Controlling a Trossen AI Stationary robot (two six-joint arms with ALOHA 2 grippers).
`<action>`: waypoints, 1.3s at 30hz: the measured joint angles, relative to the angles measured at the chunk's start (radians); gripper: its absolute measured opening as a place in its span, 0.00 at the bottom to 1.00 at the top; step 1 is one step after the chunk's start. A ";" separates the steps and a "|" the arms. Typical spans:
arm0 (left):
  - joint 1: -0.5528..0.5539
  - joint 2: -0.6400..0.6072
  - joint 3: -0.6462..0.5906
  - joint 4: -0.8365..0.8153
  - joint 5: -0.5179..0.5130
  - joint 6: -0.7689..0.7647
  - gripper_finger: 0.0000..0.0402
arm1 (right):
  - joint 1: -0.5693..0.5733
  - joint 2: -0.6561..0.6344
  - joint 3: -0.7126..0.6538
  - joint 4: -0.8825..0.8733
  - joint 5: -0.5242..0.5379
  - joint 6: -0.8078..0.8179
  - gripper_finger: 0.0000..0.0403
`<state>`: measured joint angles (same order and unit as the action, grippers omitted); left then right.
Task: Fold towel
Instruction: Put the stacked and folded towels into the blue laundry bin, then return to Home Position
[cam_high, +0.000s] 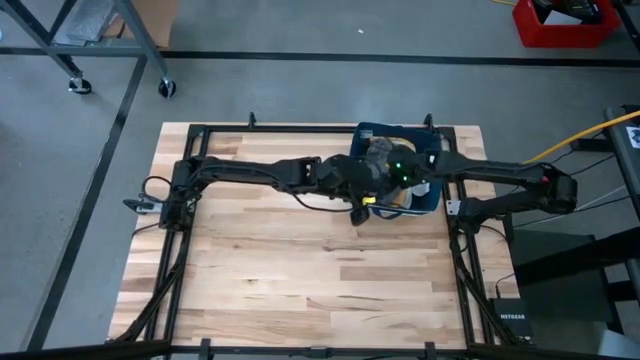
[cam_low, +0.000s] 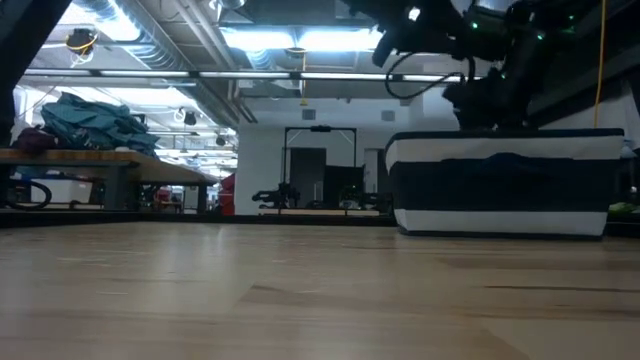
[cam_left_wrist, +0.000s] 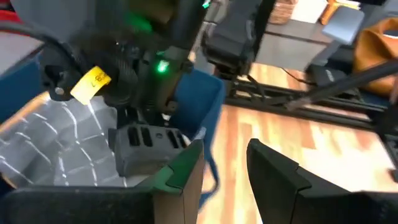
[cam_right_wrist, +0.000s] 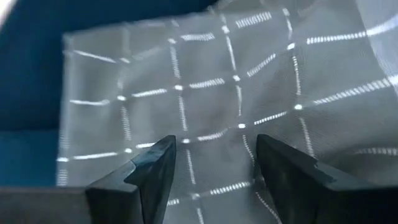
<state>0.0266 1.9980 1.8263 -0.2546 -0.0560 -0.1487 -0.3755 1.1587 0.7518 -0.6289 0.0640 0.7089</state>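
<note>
Towel lies in the blue bin at the worktop's far edge; I see right gripper open above it, left gripper open beside it.

Black box, lower right of your high view: white lettering, likely "NETGEAR".
Yellow tag, upper left of your left wrist view: markings unreadable.

We see ceiling tubes blazing white in the low view, leaving the arms above as dark silhouettes and a soft sheen along the bench. Overhead, the light is even, with faint shadows. The left wrist view is smeared; close up, the towel is soft.
</note>
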 joint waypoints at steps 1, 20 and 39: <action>-0.004 -0.003 0.000 -0.007 0.001 0.000 0.28 | 0.009 0.000 -0.018 0.008 0.009 0.008 0.57; -0.015 -0.003 0.000 -0.052 0.000 -0.001 0.28 | 0.082 -0.047 -0.036 0.072 0.135 0.091 0.57; -0.046 -0.498 -0.001 -0.512 -0.143 0.152 0.28 | 0.144 -0.492 0.310 0.001 0.083 -0.141 0.57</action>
<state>-0.0189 1.5004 1.8250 -0.7665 -0.1995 0.0031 -0.2313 0.6663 1.0621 -0.6280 0.1473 0.5678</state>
